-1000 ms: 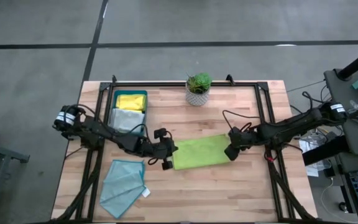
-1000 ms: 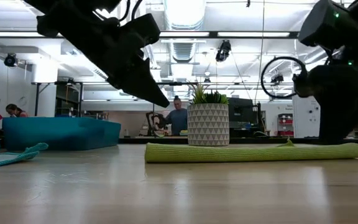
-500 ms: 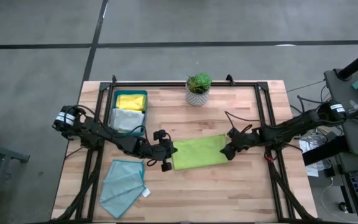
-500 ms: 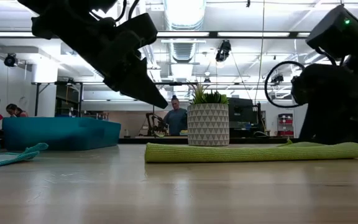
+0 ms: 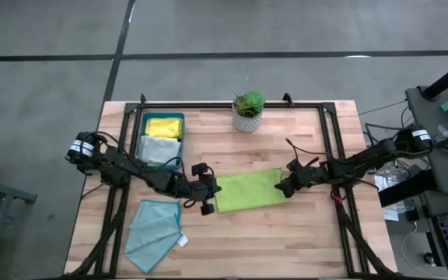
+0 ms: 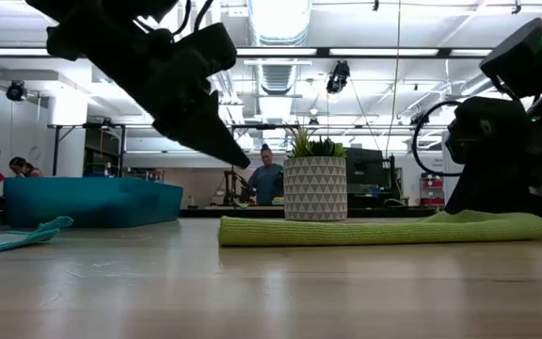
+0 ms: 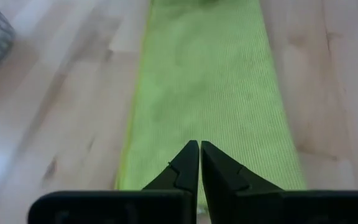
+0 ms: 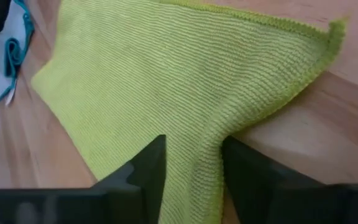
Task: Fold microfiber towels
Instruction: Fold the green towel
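Observation:
A lime green towel [image 5: 247, 190], folded to a long strip, lies flat at the table's middle. My right gripper [image 5: 285, 187] is at its right end, low on the table, and closing on the cloth [image 8: 192, 143]. My left gripper [image 5: 210, 193] is shut and empty; it hangs above the strip's left end [image 7: 199, 144], clear of it in the low view [image 6: 233, 155]. A light teal towel [image 5: 155, 225] lies spread near the front left. A yellow towel [image 5: 163, 126] and a pale grey towel [image 5: 159, 148] lie in the tray. My right gripper has the green towel's right short edge [image 8: 197, 127], about midway along it, between its two open fingers. The fingers come slanting down from the table's right. The cloth rises in a ridge into the fingers [image 6: 483, 217]; the rest of the strip lies flat on the table.
A dark teal tray [image 5: 179, 117] stands at the back left. A potted plant [image 5: 248, 109] stands at the back middle, just beyond the green towel. A black frame [image 5: 329, 132] runs along the table's sides. A person [image 6: 269, 179] shows in the room beyond.
My right gripper has gone down onto the green towel's right end and a little toward the table's left. That end of the strip, rounded and flat before, now stands up in a small ridge; the rest has stayed in place.

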